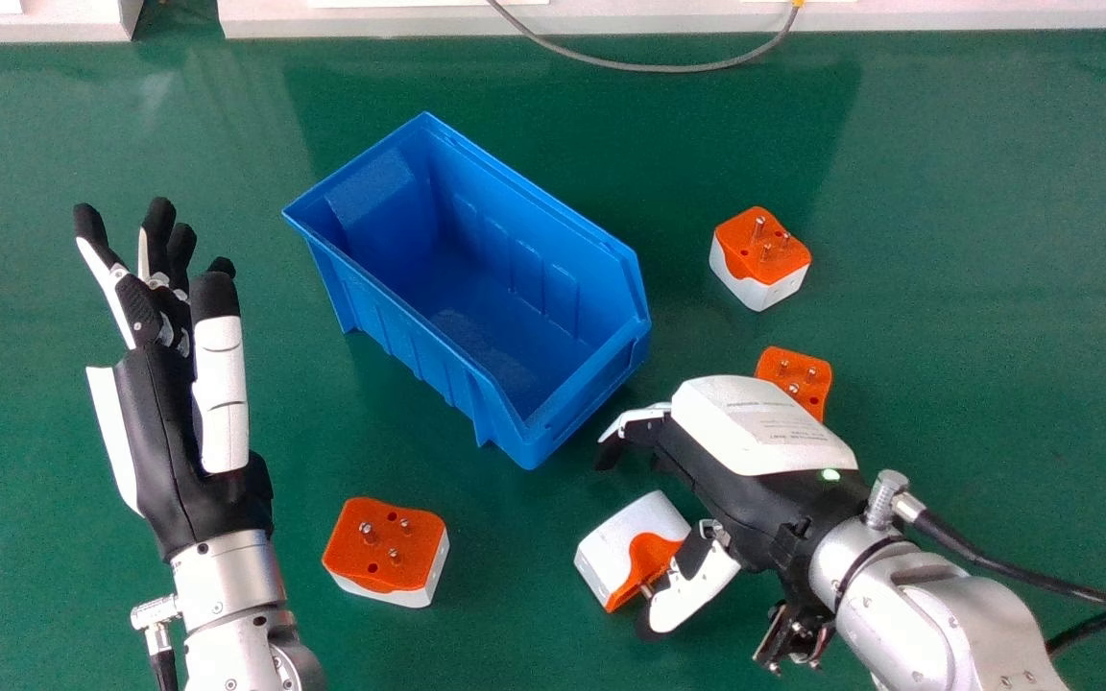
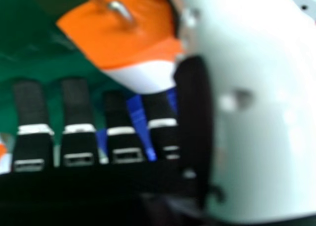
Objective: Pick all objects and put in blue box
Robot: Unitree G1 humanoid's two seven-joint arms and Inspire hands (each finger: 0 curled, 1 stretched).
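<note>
The blue box point(image 1: 476, 278) stands upright in the middle and holds nothing visible. Beside its near corner, my right hand point(image 1: 755, 461) is open over a white and orange plug adapter point(image 1: 625, 542) lying on its side, the thumb overlapping its pin side; whether they touch, I cannot tell. The right hand view has this adapter point(image 2: 128, 33) near the thumb of my right hand point(image 2: 256, 102). Pins up, one adapter point(image 1: 388, 547) rests at the near left, another point(image 1: 759, 254) right of the box, and a third point(image 1: 796, 379) partly behind my right hand. My open left hand point(image 1: 174, 422) is left of the box.
Green table surface point(image 1: 995, 288) extends around the box. A grey cable point(image 1: 649, 68) loops over the far edge, beside white panels point(image 1: 851, 19). A black cable point(image 1: 1023, 566) runs along my right wrist.
</note>
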